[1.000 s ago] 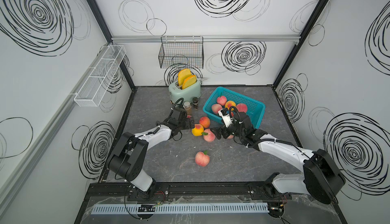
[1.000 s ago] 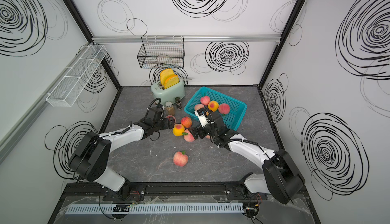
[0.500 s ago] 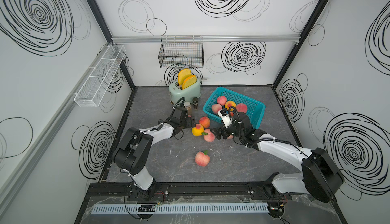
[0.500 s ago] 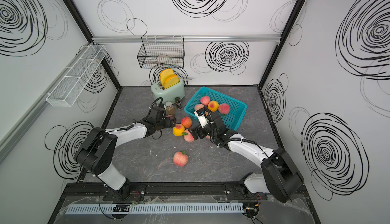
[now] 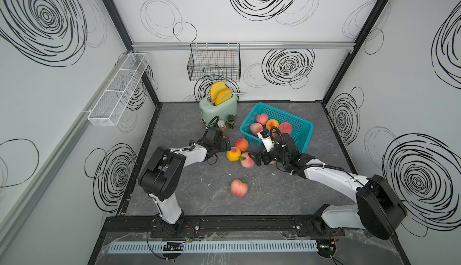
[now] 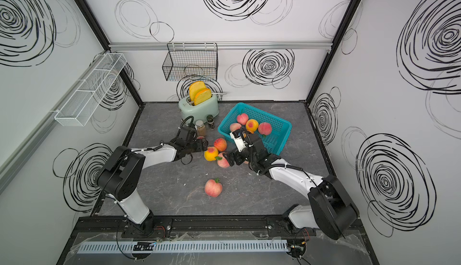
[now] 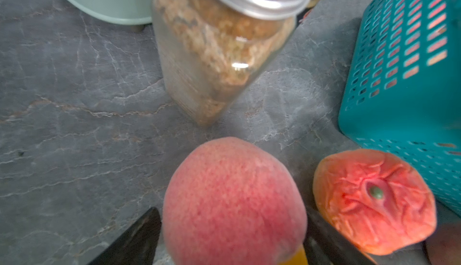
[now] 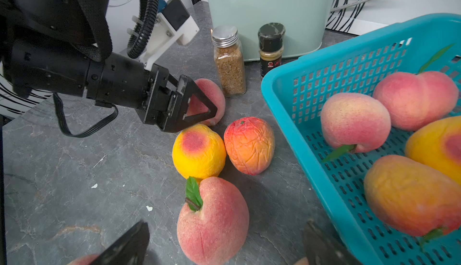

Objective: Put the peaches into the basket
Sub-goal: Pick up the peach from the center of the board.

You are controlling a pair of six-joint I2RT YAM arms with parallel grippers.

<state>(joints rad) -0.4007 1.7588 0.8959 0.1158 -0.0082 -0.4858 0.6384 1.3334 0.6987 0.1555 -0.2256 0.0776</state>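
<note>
My left gripper (image 7: 233, 226) is shut on a pink peach (image 7: 232, 201) lying beside a spice jar; both fingers press its sides. In a top view the left gripper (image 5: 224, 142) lies low, left of the loose fruit. My right gripper (image 8: 225, 241) stands open, a leafed pink peach (image 8: 212, 221) just ahead between its fingers, untouched. The right gripper (image 5: 260, 159) sits in front of the teal basket (image 5: 282, 110). A yellow peach (image 5: 233, 153) and an orange-red peach (image 5: 242, 144) lie together. Another pink peach (image 5: 239, 187) lies alone nearer the front. Several peaches (image 5: 272, 124) rest in the basket.
A mint toaster (image 5: 219, 106) with two toast slices stands at the back. Two spice jars (image 5: 221, 125) stand between it and the basket, close to my left gripper. A black wire basket (image 5: 214, 64) hangs on the back wall, a white mesh rack (image 5: 117, 89) on the left wall.
My left arm has reached further toward the spice jar, and its jaws have narrowed onto the pink peach. The right arm and the other peaches have hardly moved.
</note>
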